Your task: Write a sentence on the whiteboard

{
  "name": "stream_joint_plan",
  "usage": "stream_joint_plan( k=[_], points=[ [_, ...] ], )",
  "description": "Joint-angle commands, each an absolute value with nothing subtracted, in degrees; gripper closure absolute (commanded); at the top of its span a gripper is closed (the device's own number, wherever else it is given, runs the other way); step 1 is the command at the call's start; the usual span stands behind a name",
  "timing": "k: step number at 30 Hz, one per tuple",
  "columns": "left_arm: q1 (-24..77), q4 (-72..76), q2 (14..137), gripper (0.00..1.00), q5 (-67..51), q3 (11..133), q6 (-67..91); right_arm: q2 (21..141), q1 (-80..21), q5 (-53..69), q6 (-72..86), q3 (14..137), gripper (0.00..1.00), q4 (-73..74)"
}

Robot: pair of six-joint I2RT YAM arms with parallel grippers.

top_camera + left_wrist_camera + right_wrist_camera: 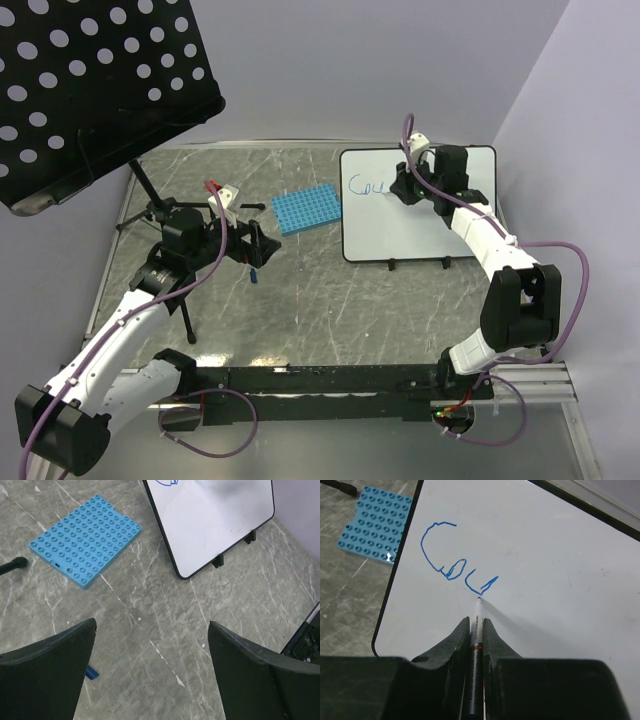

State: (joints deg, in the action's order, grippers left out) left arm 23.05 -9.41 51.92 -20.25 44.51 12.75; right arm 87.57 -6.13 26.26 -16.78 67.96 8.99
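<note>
The whiteboard [400, 232] stands tilted on small black feet at the back right; it also shows in the left wrist view [215, 525]. On its upper left is the start of the sentence [366, 186], blue cursive reading "Cou" [447, 575]. My right gripper [410, 186] [476, 622] is shut on a white marker [476, 645]. The marker's tip touches the board just below the last letter. My left gripper [258, 245] [151, 625] hangs open over the bare table left of the board, with nothing between its fingers.
A blue studded plate [305, 210] [85, 540] lies left of the whiteboard. A small blue piece [255, 272] [91, 672] lies under the left gripper. A black perforated music stand [90, 80] overhangs the far left, its tripod legs [186, 320] on the table.
</note>
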Motion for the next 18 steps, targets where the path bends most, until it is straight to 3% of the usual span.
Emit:
stream_joint_plan(
  k=[1, 18],
  points=[
    [22.85, -8.44, 50.71, 0.03, -21.36, 44.74, 12.48, 87.01, -5.01, 27.77, -17.05, 69.96, 1.0, 8.44],
    [22.85, -8.35, 50.89, 0.03, -21.36, 44.74, 12.66, 87.19, -5.1, 27.25, -13.27, 69.61, 1.0, 4.05]
  ],
)
